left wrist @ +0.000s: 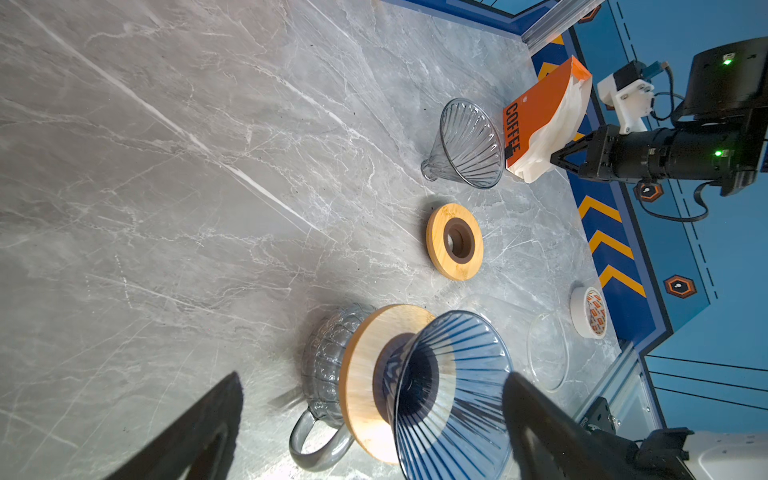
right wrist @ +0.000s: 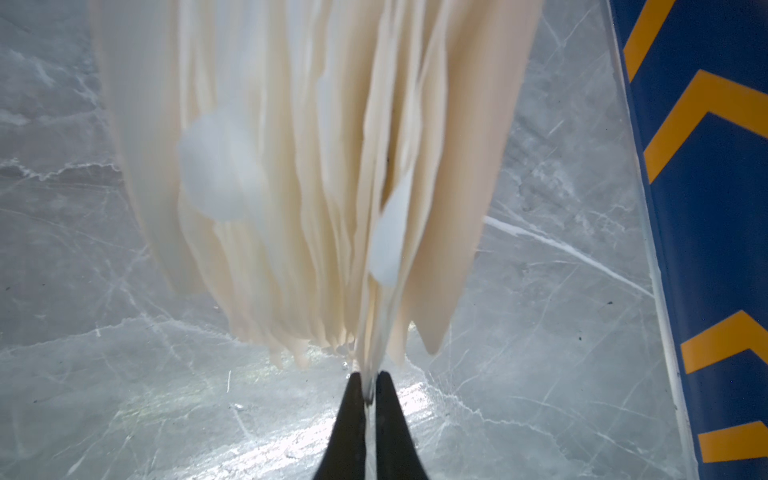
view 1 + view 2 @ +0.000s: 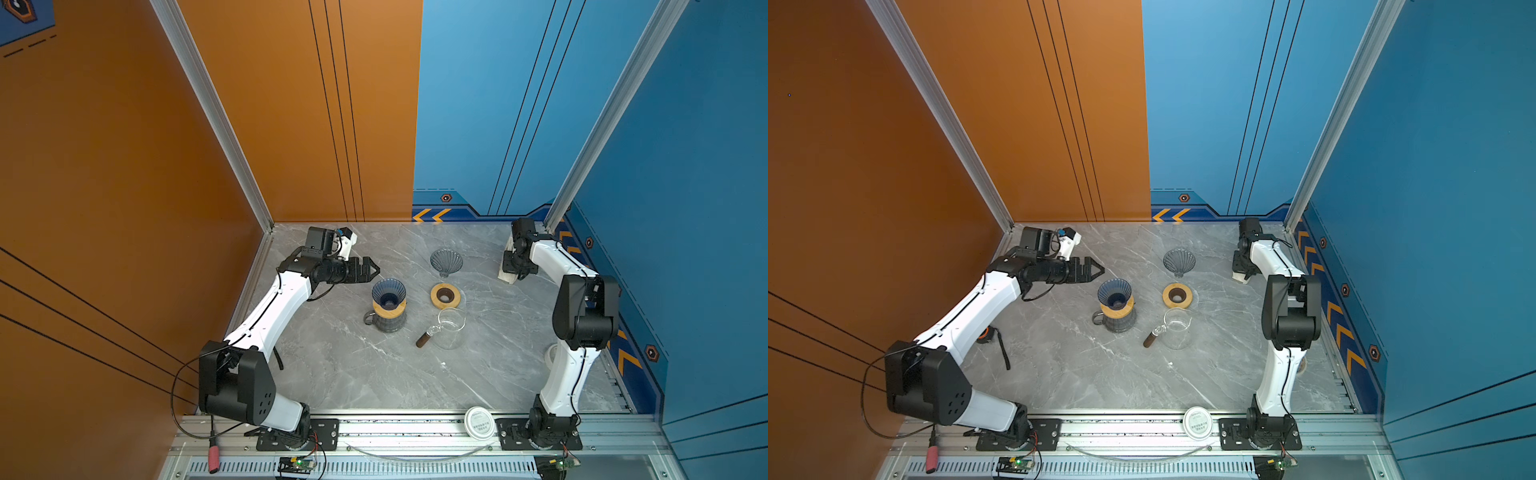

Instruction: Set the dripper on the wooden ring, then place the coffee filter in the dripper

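Presently your right gripper (image 2: 365, 388) is pinched tight on a filter (image 2: 372, 332) edge in the box (image 1: 536, 112) at the far right; the dripper (image 3: 389, 291) stands well to its left, nearer the left gripper (image 3: 375, 269), whose jaws gape wide

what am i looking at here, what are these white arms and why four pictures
Two white robot arms work over a grey table. Two pictures look down from above; the other two come from wrist cameras. On the table: a blue dripper on a glass pot, a clear dripper standing upright, a wooden ring, a glass jug, an orange filter pack. The left tool is open and empty near the blue dripper. The right tool pinches a coffee filter at the pack.
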Tool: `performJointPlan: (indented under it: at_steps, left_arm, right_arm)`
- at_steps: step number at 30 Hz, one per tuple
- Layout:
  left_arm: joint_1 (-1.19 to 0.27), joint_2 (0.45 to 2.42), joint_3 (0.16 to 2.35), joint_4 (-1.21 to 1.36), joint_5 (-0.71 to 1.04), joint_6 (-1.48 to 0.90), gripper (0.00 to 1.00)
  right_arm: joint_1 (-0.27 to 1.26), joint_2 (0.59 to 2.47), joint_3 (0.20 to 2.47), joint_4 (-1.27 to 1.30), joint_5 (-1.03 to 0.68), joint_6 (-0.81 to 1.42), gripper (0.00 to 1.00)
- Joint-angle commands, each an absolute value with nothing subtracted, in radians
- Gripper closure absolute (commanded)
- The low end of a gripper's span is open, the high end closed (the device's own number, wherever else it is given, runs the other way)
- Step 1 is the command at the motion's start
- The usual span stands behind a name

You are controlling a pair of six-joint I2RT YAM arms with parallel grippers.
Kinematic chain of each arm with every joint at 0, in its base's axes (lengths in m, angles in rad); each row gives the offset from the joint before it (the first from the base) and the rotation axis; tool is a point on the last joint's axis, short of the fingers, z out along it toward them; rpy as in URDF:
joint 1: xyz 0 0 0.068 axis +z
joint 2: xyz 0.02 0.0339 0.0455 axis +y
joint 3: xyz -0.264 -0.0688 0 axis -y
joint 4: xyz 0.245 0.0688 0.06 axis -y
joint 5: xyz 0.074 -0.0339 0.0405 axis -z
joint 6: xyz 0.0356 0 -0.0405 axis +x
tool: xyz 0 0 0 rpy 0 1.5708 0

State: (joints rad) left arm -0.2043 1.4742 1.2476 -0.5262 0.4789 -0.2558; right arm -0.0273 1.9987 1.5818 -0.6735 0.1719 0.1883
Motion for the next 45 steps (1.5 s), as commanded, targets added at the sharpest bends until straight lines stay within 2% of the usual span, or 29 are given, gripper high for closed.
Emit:
performJointPlan:
  at_steps: [1, 8, 11, 17, 25, 45]
  left_arm:
    - [-0.212, 1.476, 1.259, -0.529, 0.486, -0.258, 0.02]
    - [-0.211, 1.476, 1.261, -0.528, 0.487, -0.258, 0.02]
    - [-0.212, 1.48, 1.263, -0.528, 0.488, -0.259, 0.02]
    - [-0.214, 1.476, 1.267, -0.529, 0.49, -0.251, 0.02]
    - [-0.234, 1.456, 1.278, -0.529, 0.507, -0.186, 0.02]
    - [-0.261, 1.44, 1.296, -0.541, 0.482, -0.161, 0.02]
  right_arm:
    - [-0.047, 1.957, 1.565, -0.704, 0.138, 0.227, 0.89]
    - [-0.049, 1.919, 1.544, -0.704, 0.095, 0.236, 0.76]
    - [-0.049, 1.893, 1.525, -0.703, 0.092, 0.243, 0.74]
    - [-0.056, 1.835, 1.462, -0.68, 0.082, 0.258, 0.73]
    - [-0.115, 1.829, 1.384, -0.592, -0.03, 0.285, 0.76]
    - [-0.137, 1.921, 1.44, -0.548, -0.055, 0.299, 0.82]
